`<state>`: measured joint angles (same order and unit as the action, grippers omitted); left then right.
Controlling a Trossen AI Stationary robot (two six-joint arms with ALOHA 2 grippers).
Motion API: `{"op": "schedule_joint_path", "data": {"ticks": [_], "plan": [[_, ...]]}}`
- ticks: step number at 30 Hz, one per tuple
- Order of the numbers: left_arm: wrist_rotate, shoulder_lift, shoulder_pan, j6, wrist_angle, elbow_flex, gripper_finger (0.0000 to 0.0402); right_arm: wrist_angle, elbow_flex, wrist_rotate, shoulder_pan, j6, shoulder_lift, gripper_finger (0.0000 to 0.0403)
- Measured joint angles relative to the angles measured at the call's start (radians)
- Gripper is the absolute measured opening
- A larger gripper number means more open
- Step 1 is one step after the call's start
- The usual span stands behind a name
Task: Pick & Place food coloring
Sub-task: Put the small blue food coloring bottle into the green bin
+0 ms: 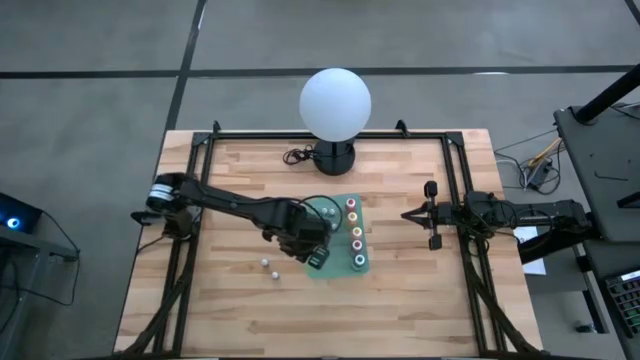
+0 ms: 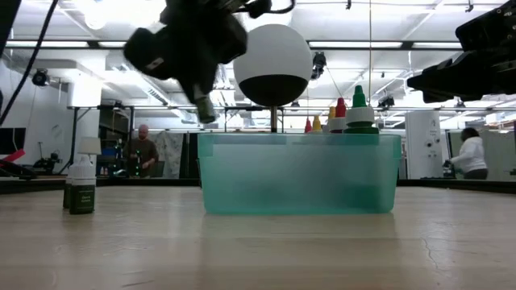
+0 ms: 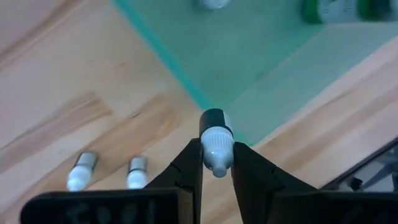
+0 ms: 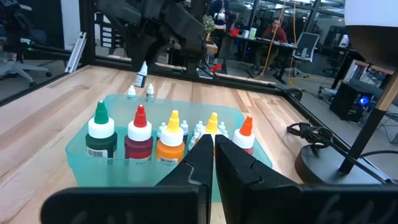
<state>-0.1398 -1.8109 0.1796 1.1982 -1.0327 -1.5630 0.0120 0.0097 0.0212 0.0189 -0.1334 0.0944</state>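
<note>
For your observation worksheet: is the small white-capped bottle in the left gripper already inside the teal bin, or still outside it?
Outside: the left gripper holds the small bottle in the air beside the teal bin.

No text, brand or number can be read anywhere. The food coloring bottles (image 4: 139, 138) carry labels, but their print is too small to make out.

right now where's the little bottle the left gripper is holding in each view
High view: not visible; the left gripper hides it at the bin's near-left corner.
Low view: the bottle hangs from the gripper, above the bin's left end.
Left wrist view: centre, pinched between the fingers.
Right wrist view: small, beyond the bin, under the far arm.
Shared landmark: the teal bin.
</note>
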Motion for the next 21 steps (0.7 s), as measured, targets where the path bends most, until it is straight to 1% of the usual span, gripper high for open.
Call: {"op": "schedule_joint_path", "data": {"ticks": [6, 10, 13, 16, 21], "plan": [[0.001, -0.048, -0.022, -0.043, -0.002, -0.074, 0.0047, 0.000, 0.000, 0.000, 0.000, 0.001, 0.000, 0.0009], [0.002, -0.063, -0.035, -0.083, -0.005, -0.095, 0.0047, 0.000, 0.000, 0.000, 0.000, 0.000, 0.000, 0.0009], [0.000, -0.063, -0.050, -0.146, -0.008, -0.098, 0.0047, 0.000, 0.000, 0.000, 0.000, -0.001, 0.000, 0.0009], [0.000, -0.066, -0.066, -0.267, -0.011, -0.098, 0.0047, 0.000, 0.000, 0.000, 0.000, 0.001, 0.000, 0.0009], [-0.006, -0.066, -0.090, -0.568, -0.011, -0.098, 0.0047, 0.000, 0.000, 0.000, 0.000, 0.000, 0.000, 0.0009]]}}
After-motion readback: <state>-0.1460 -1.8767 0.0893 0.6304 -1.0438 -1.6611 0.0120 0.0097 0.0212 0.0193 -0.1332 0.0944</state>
